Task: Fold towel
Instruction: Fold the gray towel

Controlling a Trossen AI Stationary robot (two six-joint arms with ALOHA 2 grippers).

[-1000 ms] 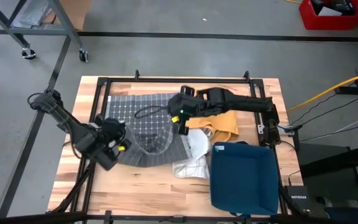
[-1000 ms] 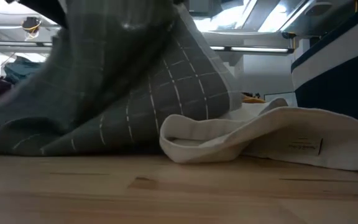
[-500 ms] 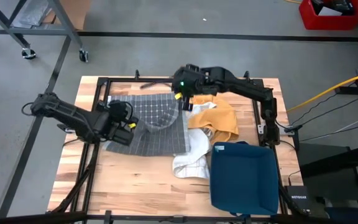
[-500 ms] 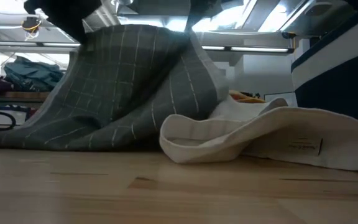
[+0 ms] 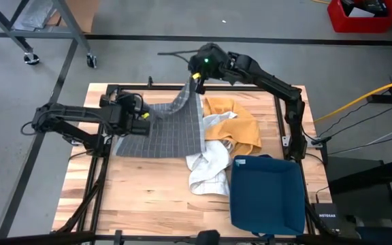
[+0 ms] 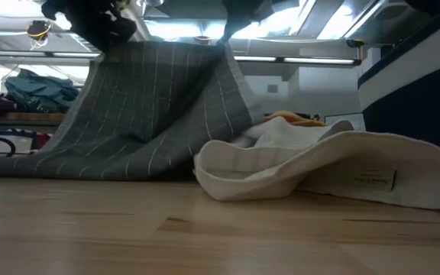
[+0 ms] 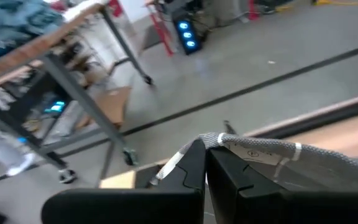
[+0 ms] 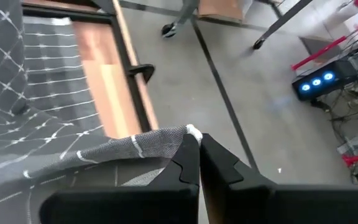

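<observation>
both claws, left claw [image 5: 140,114] and right claw [image 5: 194,76], clenched on grey towel [image 5: 165,129] far corners; uneven pull could slip a corner, skewing the fold.

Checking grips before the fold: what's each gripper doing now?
Left gripper: shut on towel corner.
Right gripper: shut on towel's other corner.
</observation>
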